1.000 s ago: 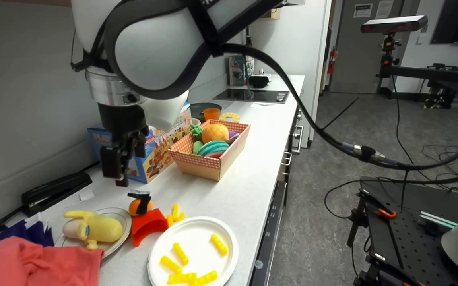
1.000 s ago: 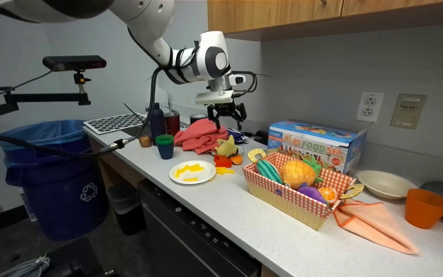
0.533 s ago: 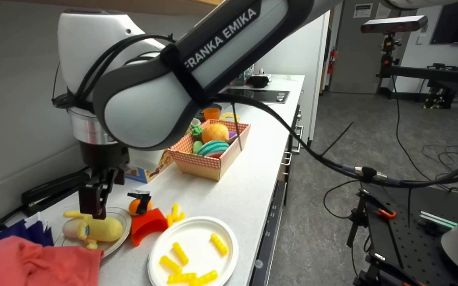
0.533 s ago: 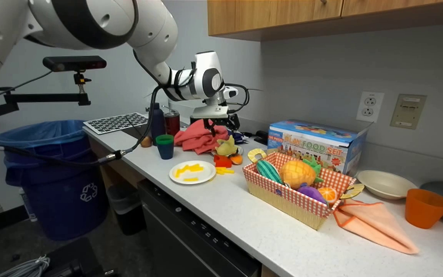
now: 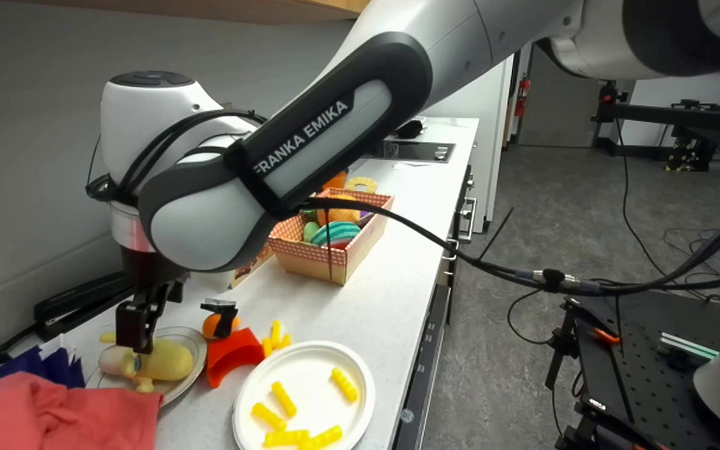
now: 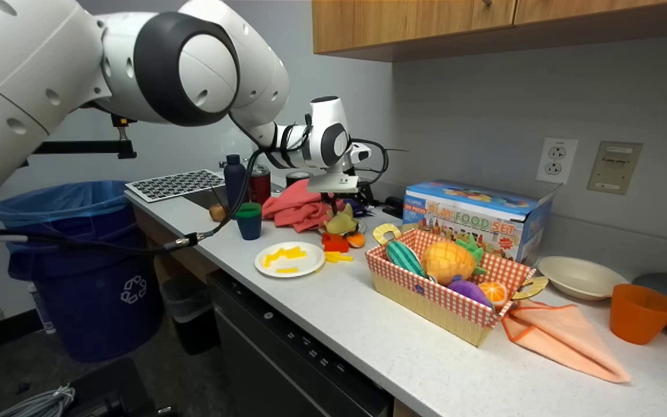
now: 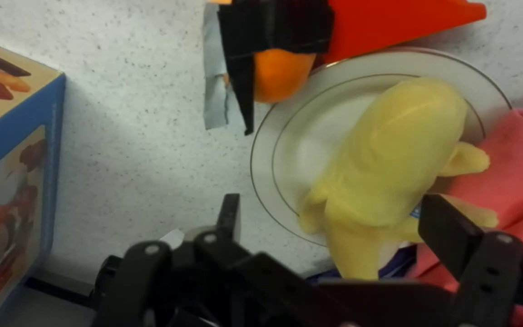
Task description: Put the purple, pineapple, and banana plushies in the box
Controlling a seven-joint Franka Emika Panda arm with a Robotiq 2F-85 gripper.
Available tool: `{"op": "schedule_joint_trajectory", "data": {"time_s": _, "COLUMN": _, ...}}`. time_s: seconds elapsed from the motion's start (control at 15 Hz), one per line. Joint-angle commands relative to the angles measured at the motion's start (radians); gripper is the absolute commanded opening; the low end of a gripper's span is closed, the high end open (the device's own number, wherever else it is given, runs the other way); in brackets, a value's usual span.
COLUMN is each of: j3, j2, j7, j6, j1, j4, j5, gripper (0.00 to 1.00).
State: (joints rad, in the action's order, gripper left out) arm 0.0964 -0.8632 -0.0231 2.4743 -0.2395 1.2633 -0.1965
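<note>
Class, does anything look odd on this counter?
In the wrist view, black tape-like strips cross a round orange item, like a makeshift repair. Some yellow sticks lie off the white plate, perhaps spilled.

The outstretched arm (image 5: pixel 366 94) holds its hand (image 7: pixel 336 225) pointing down, fingers (image 7: pixel 450 236) wide apart.

White arm (image 5: pixel 454 50), FRANKA EMIKA lettering (image 5: pixel 302 138), black cables (image 5: pixel 430 235), black tool (image 7: pixel 339 221)
</note>
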Motion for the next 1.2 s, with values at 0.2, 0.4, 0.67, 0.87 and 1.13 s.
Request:
{"op": "schedule_joint_trajectory", "data": {"time_s": 0.2, "j3": 0.033, "j2": -0.137, "j7": -0.052, "j6": -0.032, "j1": -0.006, "j4": -0.176, "j5": 0.05, "gripper": 0.78}}
{"op": "schedule_joint_trajectory", "data": {"time_s": 0.4, "j3": 0.045, "j2": -0.168, "j7": -0.055, "j6": -0.041, "j1": -0.003, "j4": -0.209, "j5": 0.069, "gripper": 0.63}}
{"op": "schedule_joint_trajectory", "data": {"time_s": 0.67, "j3": 0.045, "j2": -0.191, "j7": -0.05, "j6": -0.049, "j1": -0.005, "j4": -0.242, "j5": 0.089, "gripper": 0.33}}
{"op": "schedule_joint_trajectory", "data": {"time_s": 0.87, "j3": 0.031, "j2": -0.16, "j7": -0.039, "j6": -0.051, "j1": -0.014, "j4": -0.223, "j5": 0.079, "gripper": 0.11}}
{"op": "schedule_joint_trajectory", "data": {"time_s": 1.13, "j3": 0.027, "j2": -0.048, "j7": -0.004, "j6": -0.027, "j1": -0.004, "j4": -0.09, "j5": 0.044, "gripper": 0.02}}
